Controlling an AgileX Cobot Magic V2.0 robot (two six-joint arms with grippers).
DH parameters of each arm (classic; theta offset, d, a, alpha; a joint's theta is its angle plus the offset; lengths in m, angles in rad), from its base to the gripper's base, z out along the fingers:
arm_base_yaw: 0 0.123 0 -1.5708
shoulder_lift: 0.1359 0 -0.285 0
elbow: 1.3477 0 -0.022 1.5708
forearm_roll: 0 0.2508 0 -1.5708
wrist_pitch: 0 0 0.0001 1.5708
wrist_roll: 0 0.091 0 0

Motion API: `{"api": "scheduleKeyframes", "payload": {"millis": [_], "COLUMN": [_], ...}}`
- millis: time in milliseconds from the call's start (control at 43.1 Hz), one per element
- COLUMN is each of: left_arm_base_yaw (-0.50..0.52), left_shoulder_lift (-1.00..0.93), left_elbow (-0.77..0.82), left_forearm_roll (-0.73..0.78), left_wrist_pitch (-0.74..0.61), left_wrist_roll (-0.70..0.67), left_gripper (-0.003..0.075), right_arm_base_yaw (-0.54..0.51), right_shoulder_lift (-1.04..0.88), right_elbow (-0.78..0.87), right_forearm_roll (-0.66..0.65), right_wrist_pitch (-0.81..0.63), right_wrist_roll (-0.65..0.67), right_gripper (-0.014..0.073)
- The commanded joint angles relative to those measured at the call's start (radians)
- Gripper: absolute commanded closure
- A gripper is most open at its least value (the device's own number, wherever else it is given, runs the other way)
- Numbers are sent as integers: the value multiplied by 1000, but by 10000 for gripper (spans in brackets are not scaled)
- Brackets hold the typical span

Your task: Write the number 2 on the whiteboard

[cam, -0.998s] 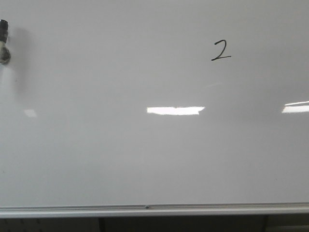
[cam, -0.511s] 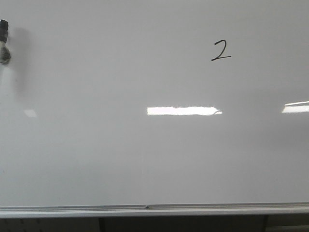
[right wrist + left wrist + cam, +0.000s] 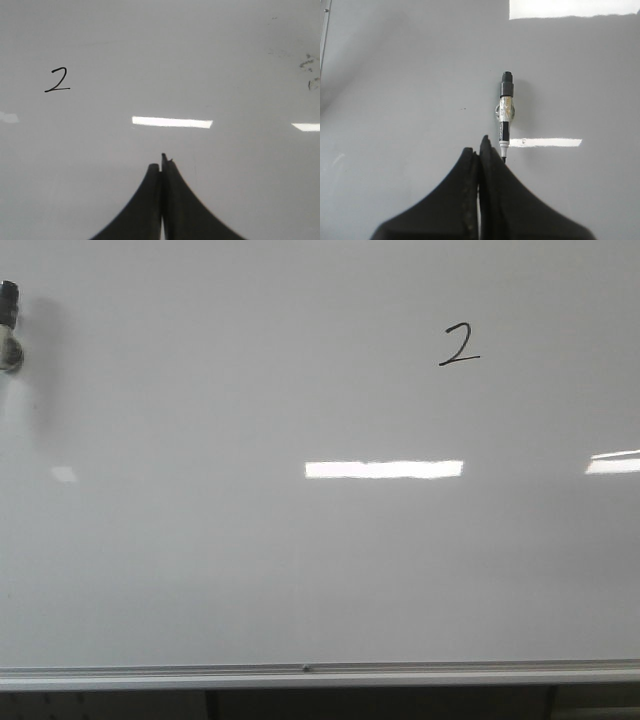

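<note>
The whiteboard (image 3: 250,570) fills the front view, and a small black number 2 (image 3: 459,345) is drawn on it at the upper right. The same number 2 (image 3: 57,81) shows in the right wrist view, off to one side of my right gripper (image 3: 160,162), which is shut and empty, clear of the whiteboard (image 3: 200,60). My left gripper (image 3: 479,145) is also shut with nothing between its fingers. Just beyond it a black marker (image 3: 505,112) rests against the whiteboard (image 3: 395,100). This marker (image 3: 8,325) sits at the far left edge of the front view. Neither gripper appears in the front view.
A silver rail (image 3: 300,676) runs along the board's bottom edge, with dark space below it. Bright rectangular light reflections lie across the board. Faint dark smudges (image 3: 307,62) mark the board in the right wrist view. A metal frame edge (image 3: 324,30) shows in the left wrist view.
The bright reflection in the middle of the board has grown longer at its right end. The number 2 and the marker have stayed put.
</note>
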Motion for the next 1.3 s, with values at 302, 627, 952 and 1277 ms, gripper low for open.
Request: {"api": "scheduleKeyframes", "payload": {"millis": [302,627,952,1277], "left_arm_base_yaw": [1,1,1,1], "left_shoulder_lift": [-28,-28,-28,-28], "left_elbow": [35,35,35,35], "left_forearm_roll": [-9,-9,-9,-9], "left_wrist_pitch": [-77,-77,-77,-77], "left_wrist_roll": [-8,-8,-8,-8], "left_gripper": [741,741,741,741], "right_arm_base_yaw": [-10,-10,-10,-10], "right_shoulder_lift": [-17,-17,-17,-17], "right_elbow": [-3,-3,-3,-3], "right_forearm_roll": [15,31,31,31], "right_wrist_pitch": [-69,-82,-82,-82], "right_wrist_roll": [-1,-1,-1,-1], "right_gripper": [662,662,662,662]}}
